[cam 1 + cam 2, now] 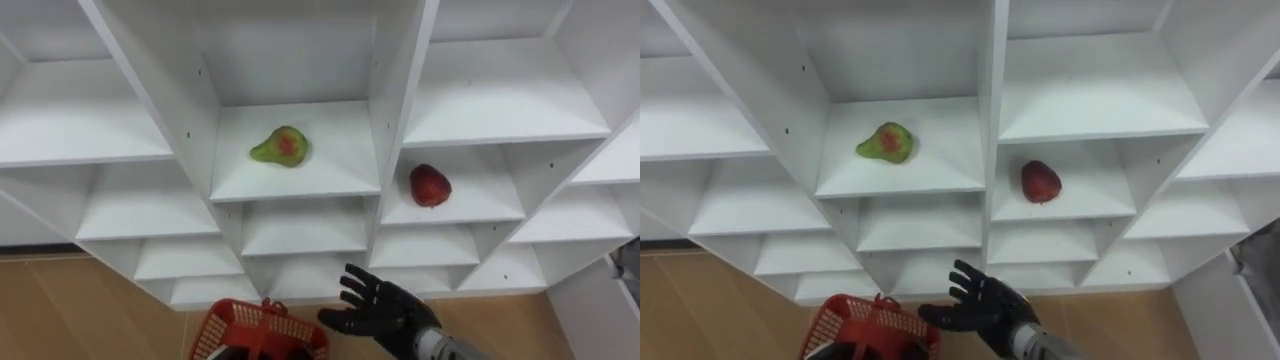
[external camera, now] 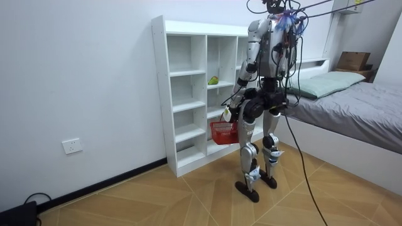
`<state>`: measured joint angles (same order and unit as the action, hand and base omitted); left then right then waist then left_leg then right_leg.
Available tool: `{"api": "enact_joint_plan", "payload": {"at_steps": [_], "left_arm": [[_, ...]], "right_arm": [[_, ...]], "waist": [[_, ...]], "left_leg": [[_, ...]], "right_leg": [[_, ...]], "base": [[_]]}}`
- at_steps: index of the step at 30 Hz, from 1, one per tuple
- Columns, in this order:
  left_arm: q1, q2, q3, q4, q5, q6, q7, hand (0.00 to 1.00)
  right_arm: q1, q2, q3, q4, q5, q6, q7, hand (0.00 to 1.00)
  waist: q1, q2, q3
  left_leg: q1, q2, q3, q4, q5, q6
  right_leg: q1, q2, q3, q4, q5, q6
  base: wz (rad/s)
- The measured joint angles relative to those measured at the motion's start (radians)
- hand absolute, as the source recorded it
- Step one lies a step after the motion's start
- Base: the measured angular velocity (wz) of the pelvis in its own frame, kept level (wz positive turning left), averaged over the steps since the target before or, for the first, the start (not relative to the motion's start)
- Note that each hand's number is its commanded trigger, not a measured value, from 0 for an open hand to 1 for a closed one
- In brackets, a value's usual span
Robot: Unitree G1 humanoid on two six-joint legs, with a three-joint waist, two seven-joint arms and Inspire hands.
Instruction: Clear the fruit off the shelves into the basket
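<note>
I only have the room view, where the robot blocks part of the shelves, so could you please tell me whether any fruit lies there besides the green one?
Observer: Yes, a red fruit lies in the column right of the green pear, on a slightly lower shelf.
Operator: Thank you; is the right hand holding anything?
Observer: No, the right hand is open and empty, below both fruits.

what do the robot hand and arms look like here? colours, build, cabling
The right robot hand is glossy black with segmented fingers and a grey metallic wrist. In the room view the left arm is silver-grey with dark joints, with a small white tag at the left robot hand. Dark cables hang about the upper body.
</note>
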<state>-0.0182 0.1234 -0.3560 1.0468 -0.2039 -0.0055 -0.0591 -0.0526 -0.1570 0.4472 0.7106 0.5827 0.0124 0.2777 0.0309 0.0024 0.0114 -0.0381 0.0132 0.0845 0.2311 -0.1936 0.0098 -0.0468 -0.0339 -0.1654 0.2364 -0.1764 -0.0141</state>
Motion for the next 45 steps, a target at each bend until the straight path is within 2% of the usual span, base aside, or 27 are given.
{"api": "enact_joint_plan", "payload": {"at_steps": [6, 11, 14, 16, 18, 23, 24, 28, 30, 38, 41, 44, 45], "left_arm": [[0.004, 0.002, 0.024, -0.027, 0.001, 0.0, 0.007, 1.0], [0.019, 0.009, 0.039, -0.072, 0.001, -0.001, 0.009, 1.0], [0.021, 0.014, 0.04, -0.071, 0.005, -0.002, 0.009, 1.0], [0.023, 0.017, 0.044, -0.053, 0.013, -0.009, 0.006, 1.0], [0.032, 0.018, 0.058, -0.051, 0.021, -0.009, -0.001, 1.0], [0.037, 0.014, 0.081, -0.057, 0.019, -0.021, -0.013, 1.0], [0.037, 0.014, 0.087, -0.061, 0.022, -0.023, -0.016, 1.0], [0.059, 0.015, 0.139, -0.089, 0.05, -0.025, -0.037, 1.0], [0.078, 0.015, 0.154, -0.107, 0.06, -0.026, -0.04, 1.0], [0.093, 0.025, 0.161, -0.145, 0.062, -0.026, -0.039, 1.0], [0.097, 0.024, 0.188, -0.158, 0.079, -0.026, -0.04, 1.0], [0.105, 0.028, 0.196, -0.164, 0.09, -0.026, -0.048, 1.0], [0.107, 0.031, 0.196, -0.164, 0.09, -0.026, -0.061, 1.0]], "right_arm": [[0.002, -0.005, 0.001, -0.132, -0.164, -0.008, -0.026, 0.0], [0.002, -0.004, 0.0, -0.209, -0.176, -0.01, -0.053, 0.0], [-0.001, -0.003, -0.001, -0.248, -0.199, -0.011, -0.071, 0.0], [-0.003, -0.006, -0.001, -0.261, -0.24, -0.009, -0.09, 0.0], [-0.002, -0.011, -0.001, -0.282, -0.294, -0.003, -0.101, 0.0], [-0.002, -0.041, -0.002, -0.308, -0.401, 0.007, -0.133, 0.0], [-0.002, -0.049, -0.003, -0.325, -0.427, 0.018, -0.137, 0.0], [-0.005, -0.079, -0.026, -0.409, -0.526, 0.037, -0.139, 0.0], [-0.005, -0.082, -0.047, -0.452, -0.552, 0.036, -0.155, 0.0], [-0.005, -0.095, -0.069, -0.474, -0.552, 0.037, -0.194, 0.0], [-0.007, -0.093, -0.085, -0.521, -0.555, 0.035, -0.21, 0.0], [-0.062, -0.092, -0.095, -0.567, -0.55, 0.025, -0.215, 0.0], [-0.093, -0.092, -0.099, -0.569, -0.545, 0.009, -0.217, 0.0]], "waist": [[0.003, -0.024, -0.0031], [0.005, -0.028, -0.0038], [0.005, -0.032, -0.0019], [0.008, -0.038, 0.0041], [0.008, -0.04, 0.0048], [0.042, -0.036, 0.0088], [0.053, -0.034, 0.0097], [0.063, -0.038, 0.0097], [0.065, -0.039, 0.0094], [0.086, -0.065, 0.0047], [0.088, -0.074, 0.0032], [0.099, -0.077, 0.0052], [0.1, -0.081, 0.0067]], "left_leg": [[0.048, 0.0, -0.005, -0.016, 0.0, 0.0], [0.079, -0.001, -0.006, -0.035, 0.0, 0.0], [0.085, -0.001, -0.006, -0.036, 0.0, 0.0], [0.085, -0.001, -0.005, -0.033, 0.0, 0.0], [0.085, -0.002, -0.007, -0.032, 0.0, 0.0], [0.1, -0.001, -0.006, -0.033, 0.0, 0.0], [0.1, 0.0, -0.007, -0.034, -0.001, 0.0], [0.097, 0.0, -0.014, -0.034, -0.001, -0.001], [0.096, -0.001, -0.014, -0.034, -0.001, -0.001], [0.094, -0.001, -0.019, -0.032, 0.0, -0.001], [0.092, -0.004, -0.038, -0.03, 0.0, -0.001], [0.107, -0.004, -0.044, -0.031, 0.0, -0.001], [0.119, -0.007, -0.055, -0.034, 0.0, -0.001]], "right_leg": [[0.041, 0.002, -0.002, -0.019, -0.001, 0.001], [0.076, 0.004, -0.002, -0.031, 0.004, 0.003], [0.086, 0.004, -0.003, -0.033, 0.003, 0.003], [0.088, 0.004, -0.002, -0.033, 0.004, 0.003], [0.089, 0.003, 0.001, -0.033, 0.004, 0.003], [0.099, 0.001, 0.002, -0.027, 0.003, 0.004], [0.099, 0.002, 0.002, -0.027, 0.003, 0.004], [0.098, 0.002, -0.002, -0.027, 0.002, 0.003], [0.098, 0.003, -0.002, -0.027, 0.002, 0.003], [0.099, 0.002, -0.006, -0.031, 0.002, 0.003], [0.107, 0.001, -0.021, -0.033, 0.002, 0.003], [0.127, 0.001, -0.032, -0.036, 0.001, 0.004], [0.146, 0.0, -0.043, -0.046, 0.0, 0.004]], "base": [[0.01], [0.0], [0.0], [0.0], [0.0], [0.0], [0.0], [0.02], [0.0], [0.01], [0.16], [0.09], [0.25]]}}
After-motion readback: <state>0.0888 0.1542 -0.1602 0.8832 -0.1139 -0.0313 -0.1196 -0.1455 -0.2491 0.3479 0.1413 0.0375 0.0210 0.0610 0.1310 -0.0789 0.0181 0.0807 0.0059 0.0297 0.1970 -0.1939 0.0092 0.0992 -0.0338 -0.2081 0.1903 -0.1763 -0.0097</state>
